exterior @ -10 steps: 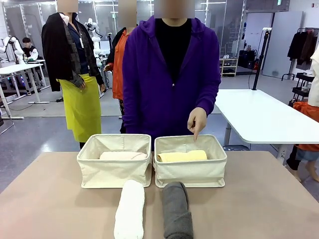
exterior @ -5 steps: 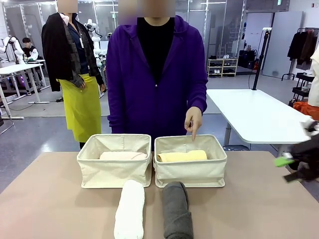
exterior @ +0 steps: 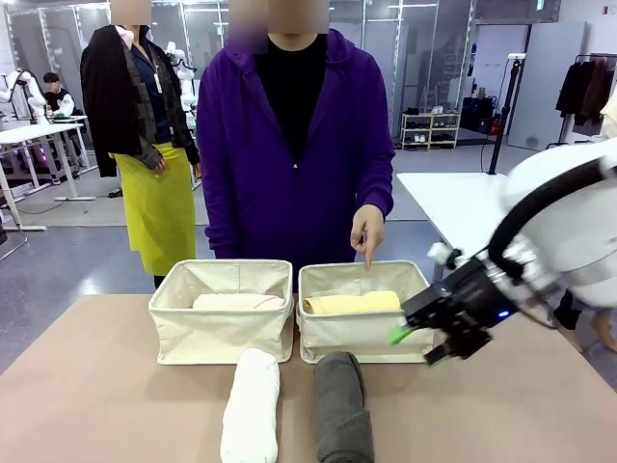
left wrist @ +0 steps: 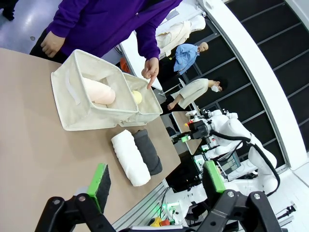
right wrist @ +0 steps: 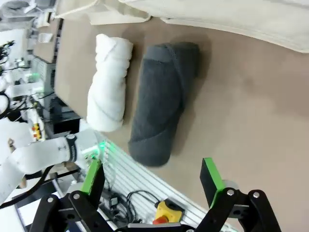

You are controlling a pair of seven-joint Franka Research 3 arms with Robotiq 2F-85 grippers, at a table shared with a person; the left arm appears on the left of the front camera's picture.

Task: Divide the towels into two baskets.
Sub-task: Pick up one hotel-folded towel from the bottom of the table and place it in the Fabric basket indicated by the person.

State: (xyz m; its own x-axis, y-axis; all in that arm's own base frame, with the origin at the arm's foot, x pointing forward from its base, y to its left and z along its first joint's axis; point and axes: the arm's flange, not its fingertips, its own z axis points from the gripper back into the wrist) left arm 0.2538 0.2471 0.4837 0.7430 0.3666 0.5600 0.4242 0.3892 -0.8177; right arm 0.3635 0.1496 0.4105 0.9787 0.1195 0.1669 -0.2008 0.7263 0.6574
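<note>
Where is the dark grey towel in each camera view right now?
Front view: dark grey towel, bottom edge, just right of centre.
Left wrist view: dark grey towel, near the centre, slightly low.
Right wrist view: dark grey towel, centre of the picture.
Shared landmark: the white towel lying alongside it.

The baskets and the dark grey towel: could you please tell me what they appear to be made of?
Baskets: cream cloth, probably canvas, matte; soft walls with stitched seams. Dark grey towel: terry-like cloth, probably cotton, matte and fuzzy; rolled, with soft folds.
</note>
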